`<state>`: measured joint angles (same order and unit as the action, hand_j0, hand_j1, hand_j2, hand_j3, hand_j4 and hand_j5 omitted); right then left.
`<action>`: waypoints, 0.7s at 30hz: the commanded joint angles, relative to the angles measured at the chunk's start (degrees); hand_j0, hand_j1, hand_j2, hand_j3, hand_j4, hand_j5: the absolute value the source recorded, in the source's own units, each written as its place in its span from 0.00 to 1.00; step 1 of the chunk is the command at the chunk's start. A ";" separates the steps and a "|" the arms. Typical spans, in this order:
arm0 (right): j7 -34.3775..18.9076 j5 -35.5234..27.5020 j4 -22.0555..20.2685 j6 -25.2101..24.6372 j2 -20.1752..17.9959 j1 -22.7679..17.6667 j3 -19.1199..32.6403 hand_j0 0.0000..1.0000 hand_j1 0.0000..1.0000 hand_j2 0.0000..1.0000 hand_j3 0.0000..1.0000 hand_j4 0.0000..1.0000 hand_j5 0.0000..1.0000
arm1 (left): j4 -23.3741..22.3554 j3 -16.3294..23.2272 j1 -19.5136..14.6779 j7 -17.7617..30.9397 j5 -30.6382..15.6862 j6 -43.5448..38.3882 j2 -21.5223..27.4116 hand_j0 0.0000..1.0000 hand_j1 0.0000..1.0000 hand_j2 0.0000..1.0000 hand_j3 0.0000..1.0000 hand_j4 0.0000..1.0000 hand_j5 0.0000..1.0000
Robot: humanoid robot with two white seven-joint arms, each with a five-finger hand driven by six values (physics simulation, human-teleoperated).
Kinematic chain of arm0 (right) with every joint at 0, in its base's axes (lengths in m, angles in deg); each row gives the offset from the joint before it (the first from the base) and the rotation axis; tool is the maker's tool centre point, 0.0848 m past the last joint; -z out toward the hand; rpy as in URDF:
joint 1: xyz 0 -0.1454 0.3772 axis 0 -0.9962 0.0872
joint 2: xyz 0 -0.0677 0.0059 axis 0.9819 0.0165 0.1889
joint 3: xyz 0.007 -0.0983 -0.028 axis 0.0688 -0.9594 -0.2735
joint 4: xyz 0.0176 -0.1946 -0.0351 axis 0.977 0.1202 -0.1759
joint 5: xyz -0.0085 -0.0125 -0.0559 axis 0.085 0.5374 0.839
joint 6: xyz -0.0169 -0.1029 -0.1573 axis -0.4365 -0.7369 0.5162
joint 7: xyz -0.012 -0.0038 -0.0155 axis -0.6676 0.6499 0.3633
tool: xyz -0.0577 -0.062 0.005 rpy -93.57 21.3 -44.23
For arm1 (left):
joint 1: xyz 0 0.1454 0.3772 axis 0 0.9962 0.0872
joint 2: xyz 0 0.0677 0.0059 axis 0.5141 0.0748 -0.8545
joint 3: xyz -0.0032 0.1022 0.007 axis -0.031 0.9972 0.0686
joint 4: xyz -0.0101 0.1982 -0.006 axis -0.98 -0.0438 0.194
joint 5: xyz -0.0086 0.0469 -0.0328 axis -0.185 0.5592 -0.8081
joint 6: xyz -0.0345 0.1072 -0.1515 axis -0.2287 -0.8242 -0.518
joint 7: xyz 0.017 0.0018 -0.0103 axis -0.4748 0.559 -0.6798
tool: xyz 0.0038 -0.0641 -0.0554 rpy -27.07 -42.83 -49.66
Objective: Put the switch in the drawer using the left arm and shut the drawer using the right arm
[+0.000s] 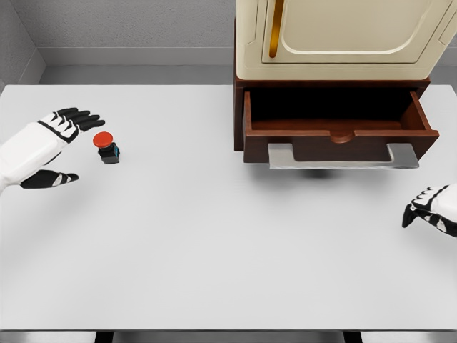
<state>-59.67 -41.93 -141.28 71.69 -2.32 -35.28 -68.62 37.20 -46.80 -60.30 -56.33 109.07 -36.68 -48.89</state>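
Left hand (53,146) is waiting with fingers apart just beside the switch (107,147) at the frame's left; nothing is grasped, and the drawer (339,128) is standing open.

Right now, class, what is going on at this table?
The left robot hand is open beside the switch, a small black box with a red button, not yet gripping it. The brown drawer stands pulled open and looks empty. The right robot hand rests at the table's right edge.
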 commanded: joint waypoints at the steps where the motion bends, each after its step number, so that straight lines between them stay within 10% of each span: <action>1: 0.10 -0.06 -0.55 -0.01 -0.13 0.00 0.04 0.36 0.36 0.36 0.36 0.36 0.36 | 0.00 -0.06 0.00 -0.03 -0.41 -0.08 0.07 1.00 1.00 1.00 1.00 1.00 1.00; 7: 0.01 -0.06 -0.55 -0.01 0.04 0.09 0.22 0.37 0.37 0.37 0.37 0.37 0.37 | 0.09 1.78 0.35 -0.21 -1.19 -0.08 -0.10 1.00 1.00 1.00 1.00 1.00 1.00; 13: 0.01 0.03 -0.63 -0.01 -0.31 0.70 0.22 0.41 0.41 0.41 0.41 0.41 0.41 | -0.34 6.18 -1.40 -0.30 -27.73 -0.08 0.07 1.00 1.00 1.00 1.00 1.00 1.00; 18: -0.17 0.12 -1.42 -0.01 -1.19 0.70 0.22 0.41 0.41 0.41 0.41 0.41 0.41 | -5.88 13.37 -6.50 0.49 -33.89 -3.35 0.42 1.00 1.00 1.00 1.00 1.00 1.00; 21: -0.08 0.73 -1.69 -0.01 -1.01 0.70 0.22 0.39 0.39 0.39 0.39 0.39 0.39 | -6.15 14.88 -7.12 10.42 -34.51 -14.69 -0.01 1.00 1.00 1.00 1.00 1.00 1.00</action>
<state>-59.77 -41.06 -142.72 71.69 -3.19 -34.57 -68.42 31.96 -33.73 -67.15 -50.67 76.31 -45.51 -48.82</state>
